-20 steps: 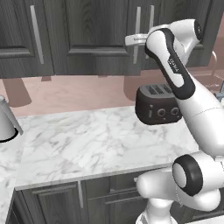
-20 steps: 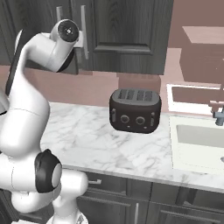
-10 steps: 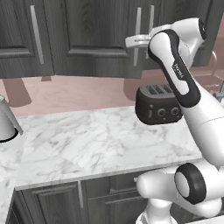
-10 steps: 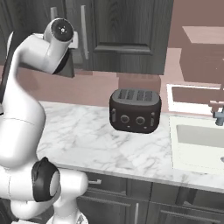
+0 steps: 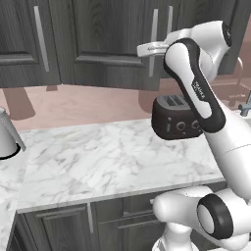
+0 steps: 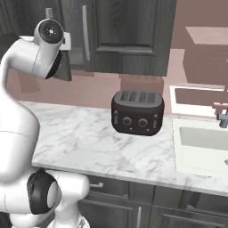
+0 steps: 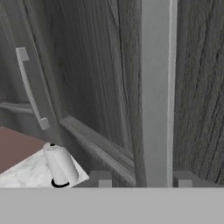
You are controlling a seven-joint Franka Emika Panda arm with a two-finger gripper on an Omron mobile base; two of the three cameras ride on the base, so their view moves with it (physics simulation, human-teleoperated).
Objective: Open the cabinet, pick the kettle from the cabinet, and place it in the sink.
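One cabinet door at frame top looks ajar; you've got the gripper (image 7: 142,180) spread either side of the silver bar handle (image 7: 155,92), centre of hand view, not pinching. Kettle unseen, presumably inside. Sink (image 6: 202,147) lower right. Rest of opening, pick, place all remain.

one cabinet (image 5: 112,39) door ajar, inside hidden; sink (image 6: 202,147) cut by right edge.

Cabinet (image 5: 103,44) matt wood-grain; handle (image 7: 155,92) brushed metal.
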